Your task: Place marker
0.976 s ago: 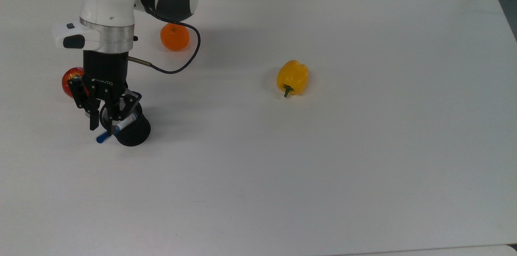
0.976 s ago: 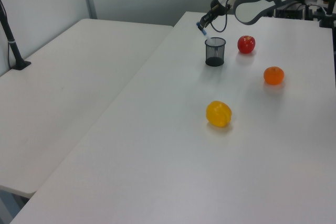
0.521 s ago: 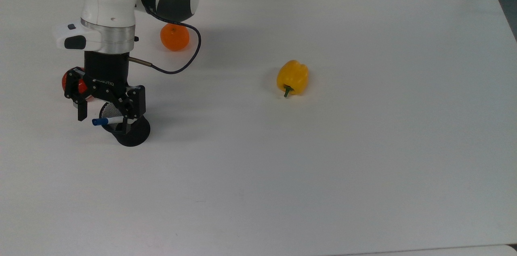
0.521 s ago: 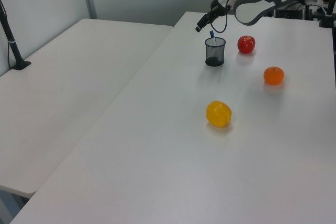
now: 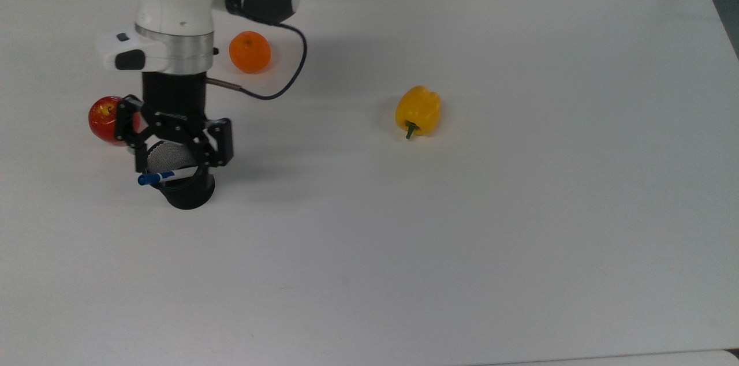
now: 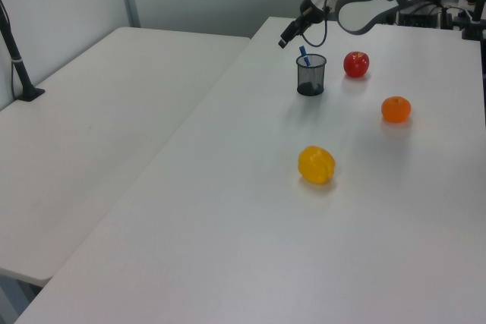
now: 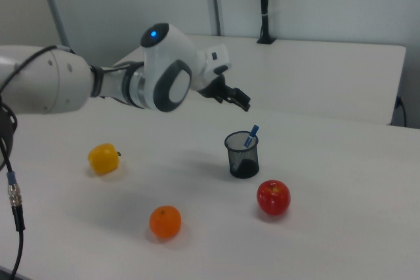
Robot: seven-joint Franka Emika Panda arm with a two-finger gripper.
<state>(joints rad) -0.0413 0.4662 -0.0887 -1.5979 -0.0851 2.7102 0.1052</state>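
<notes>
black mesh cup point(image 5: 186, 187), glossy apple point(image 5: 104, 120)

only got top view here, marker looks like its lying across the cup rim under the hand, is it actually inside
observer: Yes. In the right view the marker stands tilted inside the cup, with its blue cap poking above the rim.
operator: is the hand touching it
observer: No. In the left view the hand hangs above the cup, off to the left view's left, with a clear gap to the marker.
</notes>
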